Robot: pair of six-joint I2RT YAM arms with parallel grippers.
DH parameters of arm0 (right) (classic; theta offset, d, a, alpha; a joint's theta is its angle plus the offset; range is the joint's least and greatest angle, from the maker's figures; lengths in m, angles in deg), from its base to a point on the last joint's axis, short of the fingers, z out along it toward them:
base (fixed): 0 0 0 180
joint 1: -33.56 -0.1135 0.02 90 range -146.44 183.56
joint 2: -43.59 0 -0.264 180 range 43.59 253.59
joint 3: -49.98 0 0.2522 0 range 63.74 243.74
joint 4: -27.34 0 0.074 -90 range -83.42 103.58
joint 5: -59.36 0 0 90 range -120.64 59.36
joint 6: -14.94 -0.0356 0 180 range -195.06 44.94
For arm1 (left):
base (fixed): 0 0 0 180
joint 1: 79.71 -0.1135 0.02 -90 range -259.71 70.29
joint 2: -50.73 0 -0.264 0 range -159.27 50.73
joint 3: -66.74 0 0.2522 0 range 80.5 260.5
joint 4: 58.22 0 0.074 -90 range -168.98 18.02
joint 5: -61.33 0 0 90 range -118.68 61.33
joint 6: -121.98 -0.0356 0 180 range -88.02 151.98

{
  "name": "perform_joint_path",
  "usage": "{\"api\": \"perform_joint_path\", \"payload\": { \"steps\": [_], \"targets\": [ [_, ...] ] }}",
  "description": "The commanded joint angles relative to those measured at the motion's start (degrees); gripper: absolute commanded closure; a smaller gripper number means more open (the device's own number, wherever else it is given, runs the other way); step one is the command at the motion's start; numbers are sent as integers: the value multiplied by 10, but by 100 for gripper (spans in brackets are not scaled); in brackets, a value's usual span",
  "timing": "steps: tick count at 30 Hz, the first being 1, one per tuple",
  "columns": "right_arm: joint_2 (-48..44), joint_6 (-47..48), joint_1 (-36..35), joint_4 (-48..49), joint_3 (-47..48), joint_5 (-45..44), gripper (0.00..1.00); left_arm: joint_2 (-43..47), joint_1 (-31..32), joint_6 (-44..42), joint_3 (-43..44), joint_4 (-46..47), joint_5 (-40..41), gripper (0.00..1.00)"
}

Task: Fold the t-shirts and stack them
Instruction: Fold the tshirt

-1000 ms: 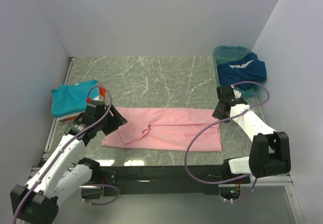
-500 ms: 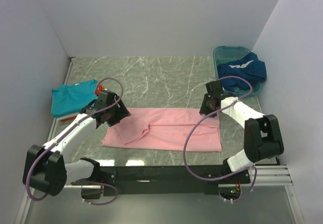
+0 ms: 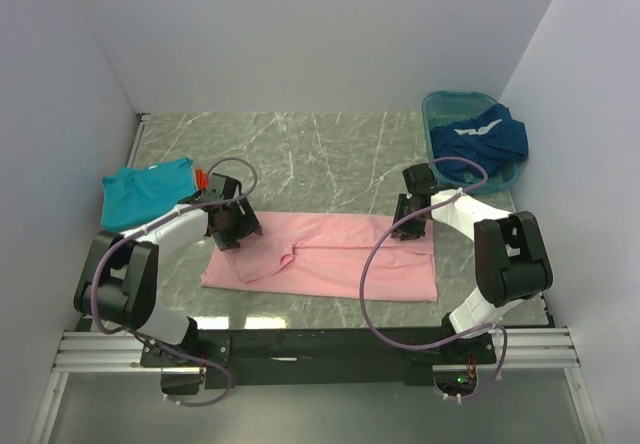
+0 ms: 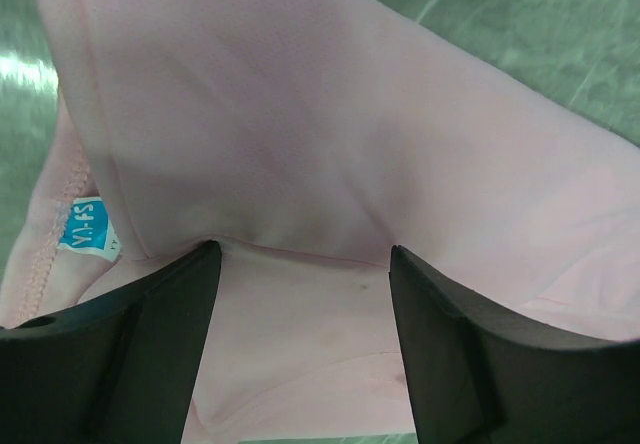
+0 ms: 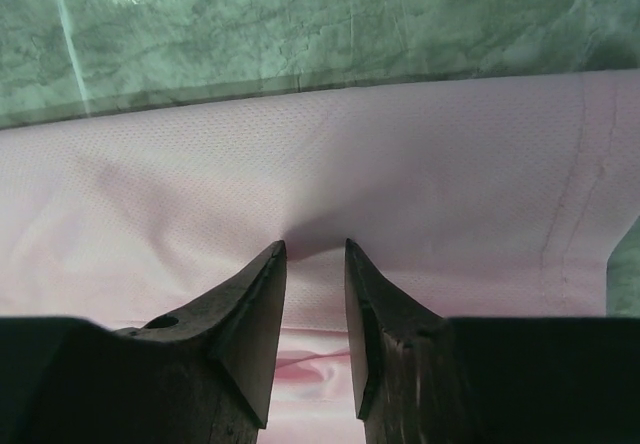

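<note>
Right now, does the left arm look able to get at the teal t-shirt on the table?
Probably yes. The teal t-shirt lies close beside the left gripper, and I see no obstacle between them. The gripper is open over the pink t-shirt, not clamped, so it looks free to move.

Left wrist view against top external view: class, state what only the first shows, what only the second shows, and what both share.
Only left wrist: a blue label on the pink t-shirt. Only top external: the teal t-shirt, the dark blue t-shirt in the basin, the right end effector. Both: the pink t-shirt under the left end effector.
</note>
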Motion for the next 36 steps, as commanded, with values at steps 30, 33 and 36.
{"api": "perform_joint_path", "payload": {
  "steps": [30, 33, 36],
  "targets": [
    [-76, 11, -61, -89, -40, 32, 63, -445, -5, -223, 566, -42, -60, 27],
    [-79, 15, -70, -98, -28, 32, 63, -428, -3, -222, 584, -45, -66, 26],
    [-85, 21, -76, -113, -14, 31, 63, -395, -3, -210, 589, -48, -66, 26]
  ]
}}
